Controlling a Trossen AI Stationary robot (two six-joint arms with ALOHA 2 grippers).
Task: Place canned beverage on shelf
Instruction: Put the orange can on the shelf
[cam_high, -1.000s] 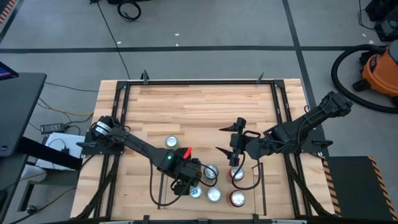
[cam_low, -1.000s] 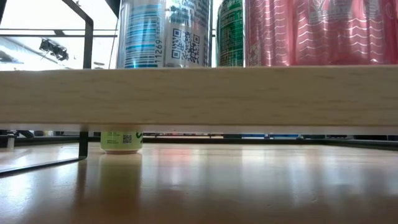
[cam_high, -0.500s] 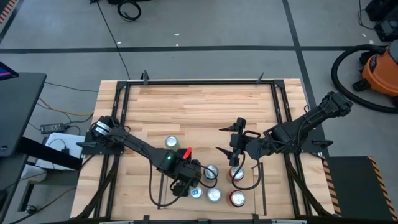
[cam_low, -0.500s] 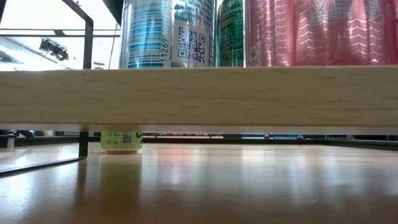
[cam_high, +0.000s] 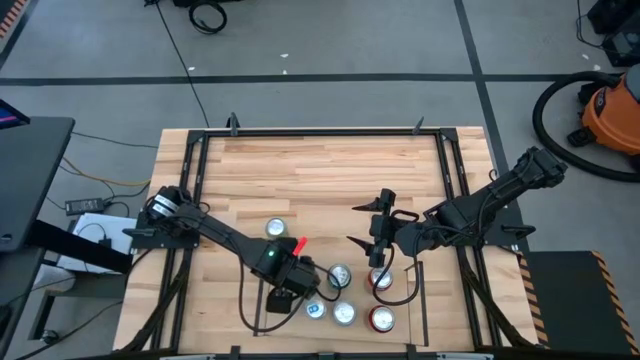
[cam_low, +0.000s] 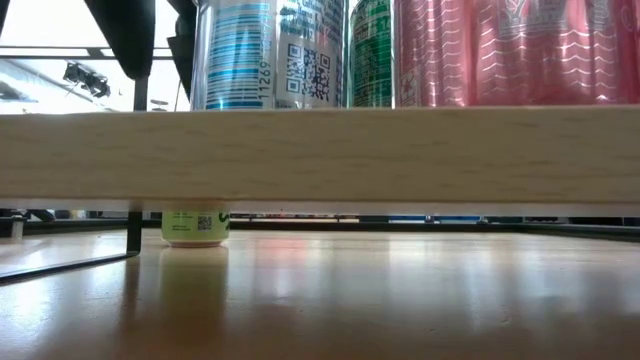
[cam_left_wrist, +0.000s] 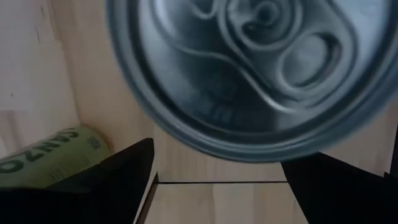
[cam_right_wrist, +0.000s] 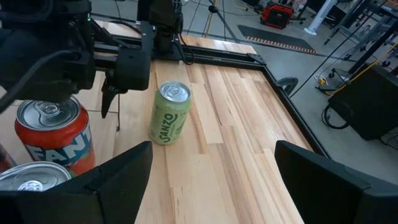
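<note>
Moved: left claw (cam_high: 283, 300) has drawn back from the blue-and-white can (cam_high: 316, 310), which a second ago sat under it; the can's top now shows clear in the high view.
Left claw: fingers spread, gripping nothing; it hangs just above and beside the can, whose silver lid fills its wrist view (cam_left_wrist: 249, 68).
Blue-and-white can: stands upright on the shelf (cam_low: 320, 155) at its left front, next to a green can (cam_low: 370, 50) and a pink one (cam_low: 500, 50).
Meaning: judging from the release, this can counts as placed.
Right claw: (cam_high: 372, 240) open and empty, waiting above the worktop (cam_high: 320, 170) near the shelf's right side.
Remaining: one green can (cam_high: 276, 229) stands on the worktop behind the shelf, close beside the left claw; it looks like the next to fetch.
</note>
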